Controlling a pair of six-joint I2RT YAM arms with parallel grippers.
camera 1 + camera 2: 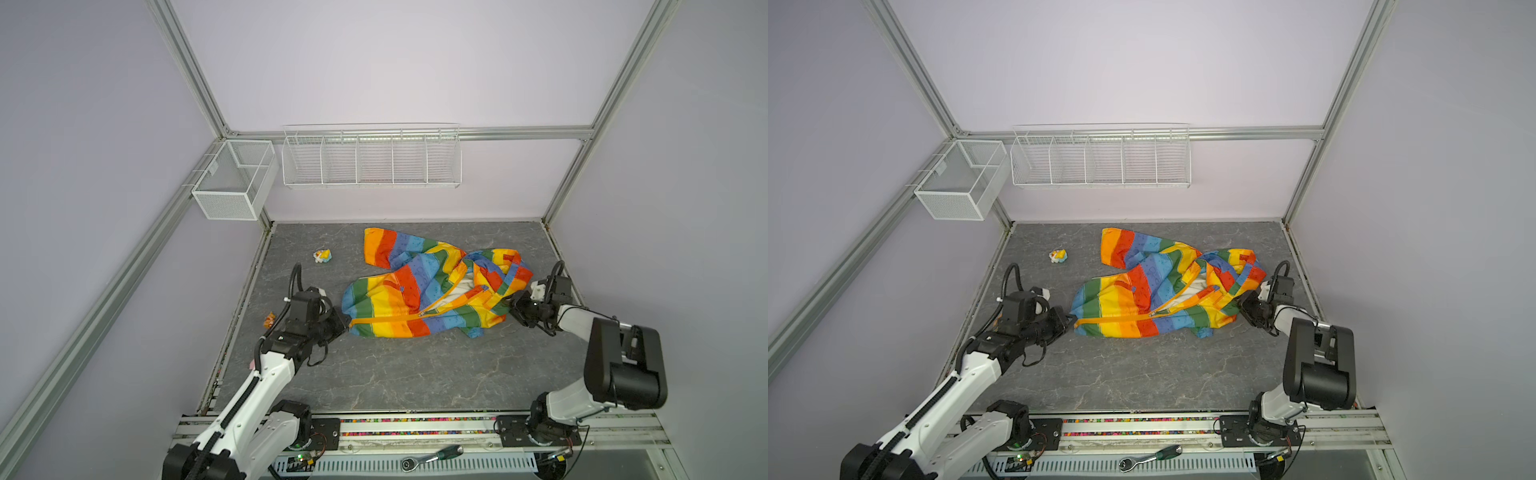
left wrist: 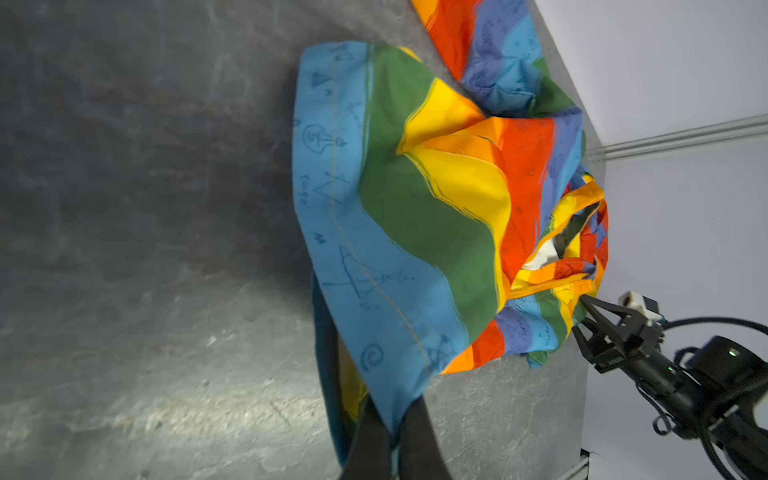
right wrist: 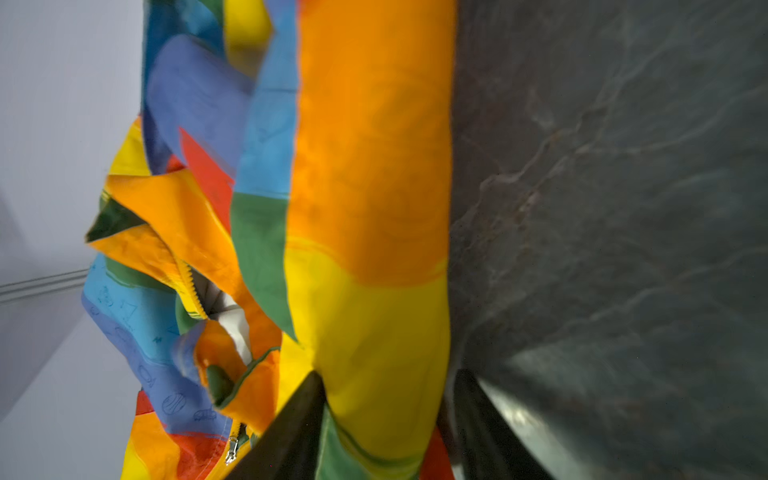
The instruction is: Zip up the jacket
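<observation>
The rainbow-striped jacket (image 1: 436,286) (image 1: 1167,291) lies crumpled on the grey table, hood toward the right. Its orange zipper (image 1: 386,318) is closed along the lower part, up to about mid-front. Above that the front gapes and shows cream lining (image 1: 461,289). My left gripper (image 1: 345,324) (image 2: 395,401) is shut on the blue hem corner of the jacket (image 2: 415,187) at the zipper's lower end. My right gripper (image 1: 512,305) (image 3: 388,374) is at the hood end with its jaws apart, and yellow fabric of the jacket (image 3: 365,208) lies loosely between them. A metal zipper pull (image 3: 231,451) shows beside that gripper.
A small yellow and blue toy (image 1: 322,255) lies at the back left, and a small orange item (image 1: 270,319) lies at the table's left edge. A wire rack (image 1: 372,156) and a mesh basket (image 1: 232,178) hang on the walls. A ratchet tool (image 1: 432,457) rests on the front rail.
</observation>
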